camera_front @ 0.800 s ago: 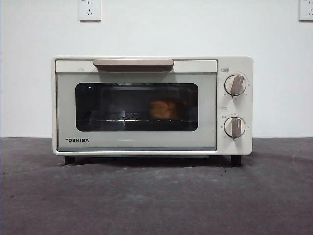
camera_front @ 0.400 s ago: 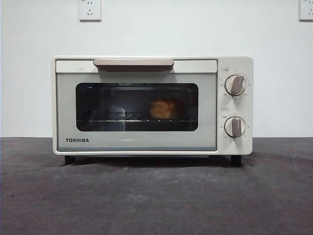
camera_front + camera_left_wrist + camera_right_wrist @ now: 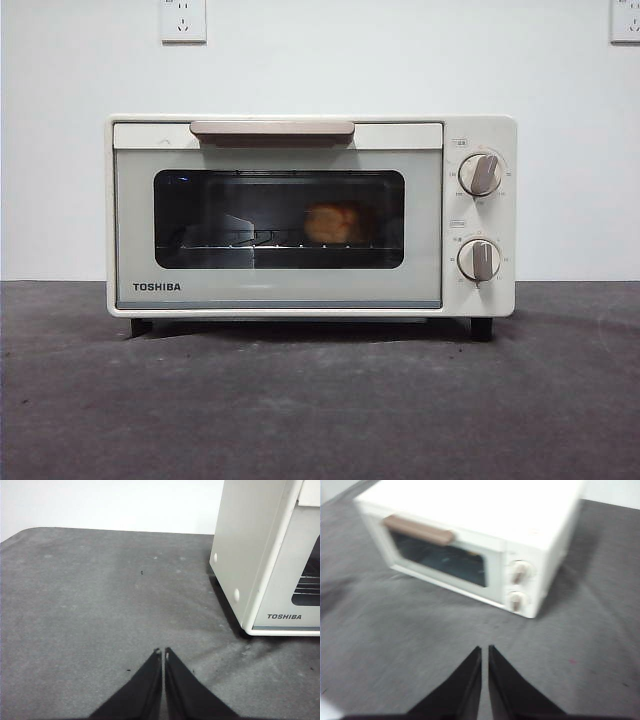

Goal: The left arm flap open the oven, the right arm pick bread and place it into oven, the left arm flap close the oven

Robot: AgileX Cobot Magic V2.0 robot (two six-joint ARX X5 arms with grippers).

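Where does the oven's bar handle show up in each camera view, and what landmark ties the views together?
Front view: the handle runs along the top of the shut door.
Left wrist view: not in it; only the oven's side and lower door corner show.
Right wrist view: the handle sits above the window, blurred.
Shared landmark: the oven's dark window.

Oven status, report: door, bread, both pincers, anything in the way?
Oven door shut, bread inside on the rack. Left pincer shut, empty, beside the oven. Right pincer shut, empty, back from the front. No obstruction seen.
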